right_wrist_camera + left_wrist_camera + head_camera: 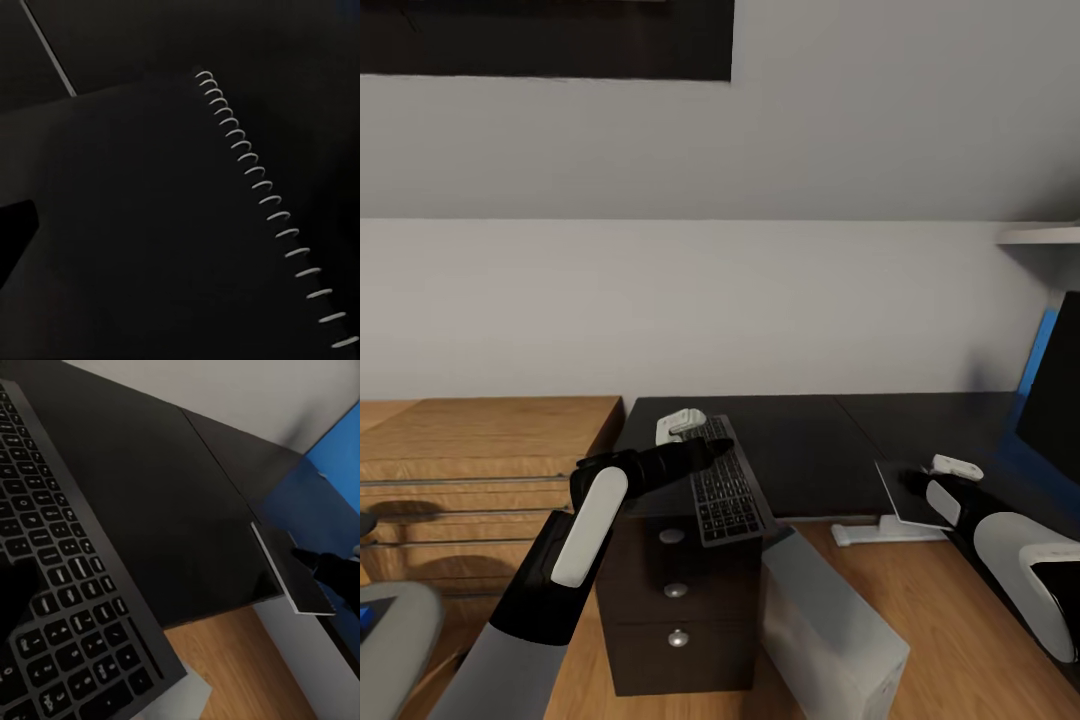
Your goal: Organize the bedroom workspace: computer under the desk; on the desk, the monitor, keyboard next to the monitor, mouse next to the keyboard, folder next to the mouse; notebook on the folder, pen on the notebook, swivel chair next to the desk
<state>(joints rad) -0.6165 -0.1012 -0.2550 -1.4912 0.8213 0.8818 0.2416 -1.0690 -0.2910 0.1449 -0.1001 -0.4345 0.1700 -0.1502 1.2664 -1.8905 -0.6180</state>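
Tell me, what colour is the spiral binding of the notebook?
White, on the black notebook; the right wrist view shows it best.

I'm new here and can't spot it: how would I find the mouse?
Start at the long black desk against the pale wall. Go to its left end, above the dark drawer unit, where the keyboard overhangs the edge. No mouse can be made out, though: the small, rounded, white thing just beyond the keyboard is part of the left gripper.

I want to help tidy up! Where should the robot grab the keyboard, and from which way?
Probably by its near end. The keyboard is long, thin and flat, and that end sticks out past the desk edge over the drawer unit, so fingers could close above and below it. Coming from the robot's side looks easiest; the left gripper already sits over the keys.
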